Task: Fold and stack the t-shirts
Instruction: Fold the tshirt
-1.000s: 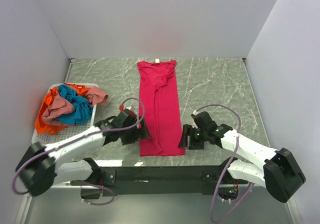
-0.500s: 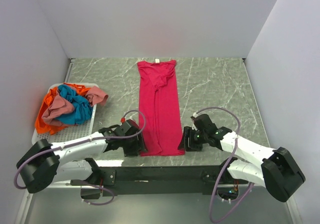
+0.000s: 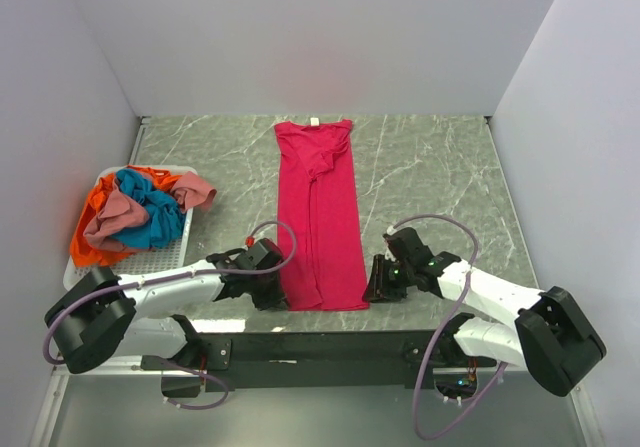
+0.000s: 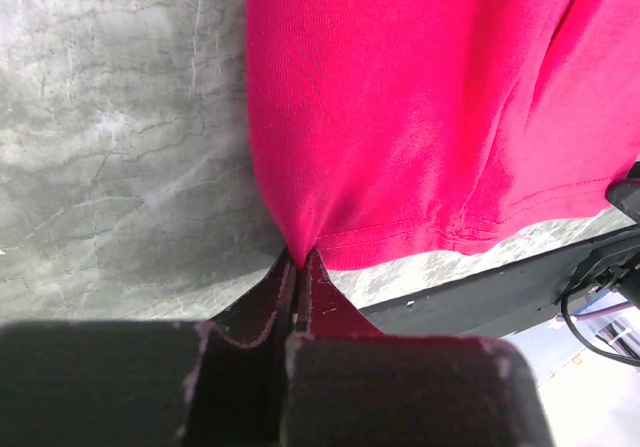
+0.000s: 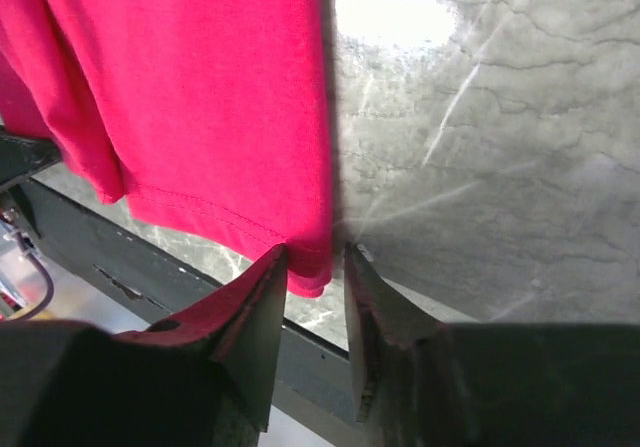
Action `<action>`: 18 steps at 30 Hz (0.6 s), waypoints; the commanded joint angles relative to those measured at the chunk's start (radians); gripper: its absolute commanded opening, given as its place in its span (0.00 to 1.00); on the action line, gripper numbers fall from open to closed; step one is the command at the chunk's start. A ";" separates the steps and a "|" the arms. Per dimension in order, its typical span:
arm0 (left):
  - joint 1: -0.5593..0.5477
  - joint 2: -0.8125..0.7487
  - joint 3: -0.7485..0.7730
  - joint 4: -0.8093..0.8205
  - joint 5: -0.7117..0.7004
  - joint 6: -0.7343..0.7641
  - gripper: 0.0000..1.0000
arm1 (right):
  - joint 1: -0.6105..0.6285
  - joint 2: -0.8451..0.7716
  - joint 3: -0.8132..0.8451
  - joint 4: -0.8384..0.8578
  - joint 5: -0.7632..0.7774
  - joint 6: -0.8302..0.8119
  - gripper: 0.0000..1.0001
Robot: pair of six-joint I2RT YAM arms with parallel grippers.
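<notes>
Grey marbled tabletop (image 3: 430,167): the magenta t-shirt (image 3: 322,217) lies with its long axis running away from me, hem nearest. My left tool (image 4: 298,267) pinches the hem's left corner; my right tool (image 5: 316,259), spread, straddles the right corner.

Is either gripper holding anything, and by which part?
The left gripper pinches the magenta shirt by one hem corner; the right gripper straddles the other corner, jaws open.
</notes>
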 commanded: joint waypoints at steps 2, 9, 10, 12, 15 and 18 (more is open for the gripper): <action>-0.012 0.005 -0.021 -0.036 -0.037 -0.010 0.01 | 0.042 0.014 -0.034 0.041 -0.014 0.015 0.34; -0.032 -0.021 -0.050 -0.036 -0.037 -0.039 0.01 | 0.125 0.034 -0.044 0.029 0.063 0.092 0.32; -0.035 -0.024 -0.052 -0.034 -0.037 -0.042 0.01 | 0.149 0.030 -0.041 0.018 0.090 0.103 0.29; -0.044 -0.029 -0.050 -0.039 -0.046 -0.050 0.00 | 0.168 0.019 -0.033 -0.013 0.161 0.132 0.12; -0.065 -0.044 -0.043 -0.086 -0.068 -0.075 0.00 | 0.191 -0.035 -0.038 -0.042 0.192 0.158 0.00; -0.105 -0.085 -0.049 -0.134 -0.065 -0.119 0.00 | 0.203 -0.142 -0.054 -0.085 0.197 0.181 0.00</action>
